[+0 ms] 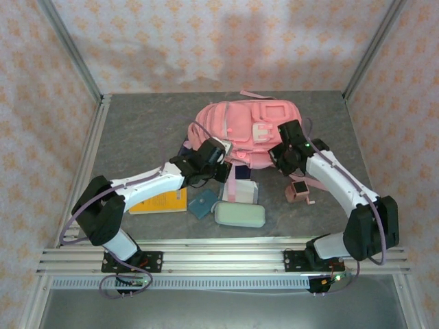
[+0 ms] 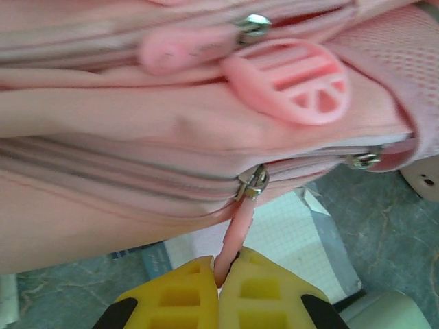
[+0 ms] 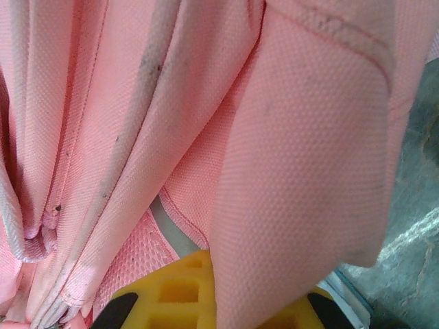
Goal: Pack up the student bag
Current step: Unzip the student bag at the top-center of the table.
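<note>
From the overhead camera you see the student bag (image 1: 243, 127) lying flat at the far middle of the table (image 1: 137, 130), its front pockets facing up. Your left gripper (image 1: 215, 155) sits at the bag's near left edge and your right gripper (image 1: 283, 155) at its near right edge, both touching the pink fabric. Nearer to the arm bases lie a yellow book (image 1: 163, 203), a small teal pouch (image 1: 202, 204), a pale mint case (image 1: 240, 214) and a small pink box (image 1: 300, 190), all apart from the bag. A white sheet (image 1: 241, 189) reaches up under the bag's near edge. In the left wrist camera your left gripper (image 2: 221, 275) has its yellow fingers (image 2: 180, 298) pressed together on the pink zip pull (image 2: 234, 236), which runs up to a metal slider (image 2: 252, 184) on the bag's lower zip line. A round pink buckle (image 2: 288, 81) lies on the bag (image 2: 103, 130) above that zip, and gridded white paper (image 2: 288, 240) shows beneath the bag. In the right wrist camera the bag's pink mesh fabric (image 3: 137, 123) hangs in folds, and your right gripper (image 3: 214, 284) is closed on one fold, which drops down over the yellow fingers (image 3: 175, 288) and hides one of them. A strip of grey table (image 3: 418, 226) shows at the right.
</note>
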Robot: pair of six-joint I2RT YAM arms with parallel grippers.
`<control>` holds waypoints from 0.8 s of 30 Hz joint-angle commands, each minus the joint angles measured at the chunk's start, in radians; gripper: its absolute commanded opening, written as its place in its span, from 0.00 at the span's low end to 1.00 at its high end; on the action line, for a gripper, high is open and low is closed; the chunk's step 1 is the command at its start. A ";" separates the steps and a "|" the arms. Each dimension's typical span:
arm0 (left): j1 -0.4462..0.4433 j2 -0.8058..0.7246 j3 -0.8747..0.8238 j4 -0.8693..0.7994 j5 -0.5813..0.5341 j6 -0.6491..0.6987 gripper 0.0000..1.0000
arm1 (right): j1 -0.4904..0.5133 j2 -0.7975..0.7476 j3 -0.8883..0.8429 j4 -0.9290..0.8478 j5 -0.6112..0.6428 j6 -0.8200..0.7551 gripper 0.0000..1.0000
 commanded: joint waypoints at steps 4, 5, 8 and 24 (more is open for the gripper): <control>0.101 -0.025 0.019 -0.085 -0.073 0.027 0.00 | -0.076 -0.001 0.043 -0.110 0.091 -0.151 0.00; 0.112 -0.024 0.019 -0.087 -0.074 0.031 0.00 | -0.081 0.002 0.050 -0.116 0.096 -0.165 0.00; 0.141 -0.019 0.017 -0.091 -0.074 0.045 0.00 | -0.114 0.018 0.074 -0.141 0.106 -0.210 0.00; -0.012 0.113 0.247 -0.251 0.094 0.073 0.46 | -0.151 0.077 0.126 -0.084 -0.119 -0.318 0.00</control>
